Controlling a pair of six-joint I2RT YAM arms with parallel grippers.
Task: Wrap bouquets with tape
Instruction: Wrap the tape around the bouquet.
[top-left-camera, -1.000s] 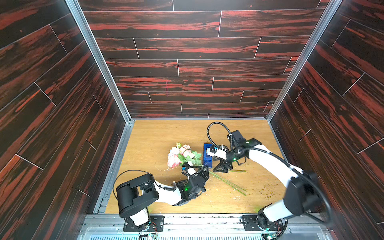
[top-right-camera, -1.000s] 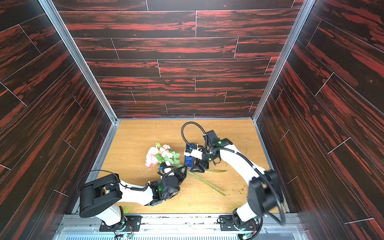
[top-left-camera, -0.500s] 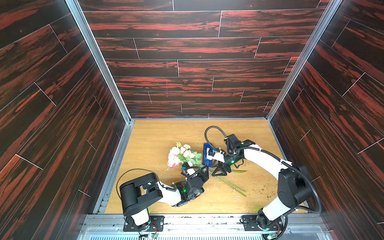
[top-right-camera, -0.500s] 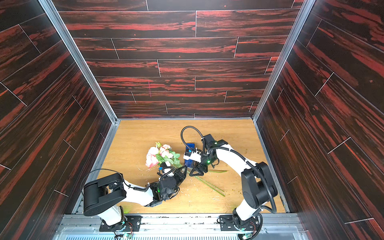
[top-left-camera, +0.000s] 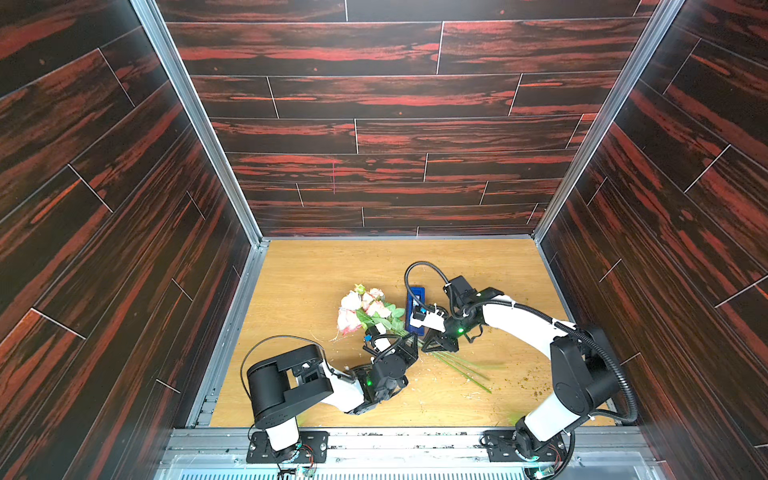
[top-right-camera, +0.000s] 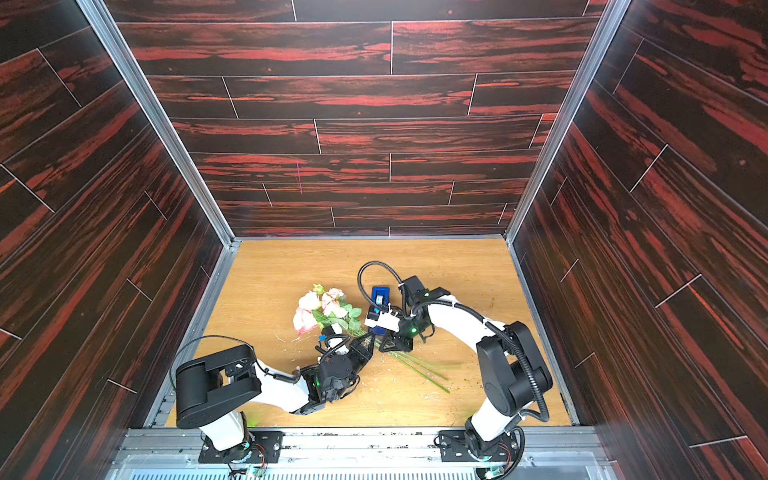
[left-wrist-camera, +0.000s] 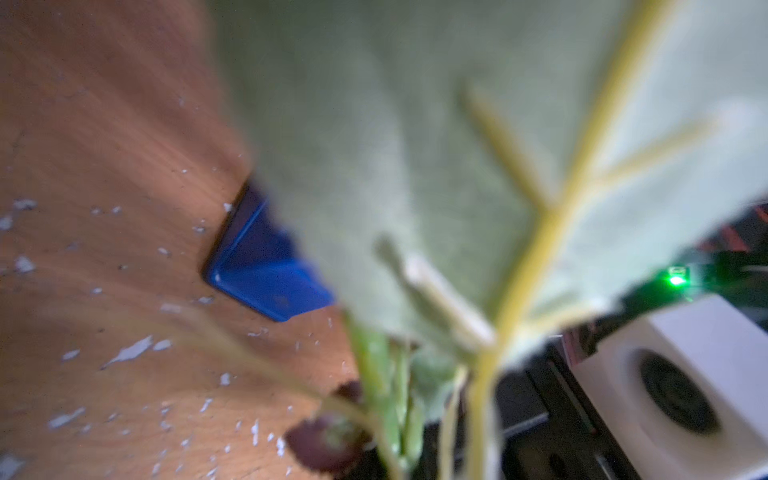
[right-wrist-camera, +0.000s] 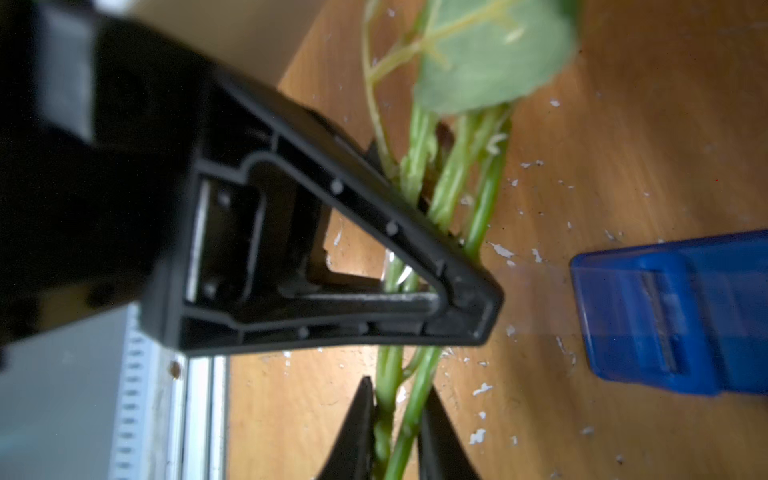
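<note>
The bouquet (top-left-camera: 365, 309) (top-right-camera: 322, 309) of pink and white roses lies mid-table, and its thin green stems (top-left-camera: 461, 368) run toward the front right. My left gripper (top-left-camera: 407, 347) (top-right-camera: 366, 345) is shut on the stems just below the leaves. In the right wrist view its black finger (right-wrist-camera: 365, 208) crosses them. My right gripper (top-left-camera: 436, 347) (right-wrist-camera: 398, 419) is closing on the same stems (right-wrist-camera: 390, 374), right beside the left one. The blue tape dispenser (top-left-camera: 415, 299) (top-right-camera: 380, 297) (right-wrist-camera: 673, 316) stands just behind both grippers. In the left wrist view blurred leaves (left-wrist-camera: 415, 166) hide the jaws.
Small white scraps (right-wrist-camera: 482, 390) litter the wooden table (top-left-camera: 332, 270). Dark red panelled walls close in the left, back and right sides. A metal rail (top-left-camera: 395, 440) runs along the front edge. The right arm's white link (left-wrist-camera: 685, 374) sits close to the left wrist.
My right gripper has come down from the tape dispenser to the stems beside the left gripper and is closing on them. The left arm has held still.
</note>
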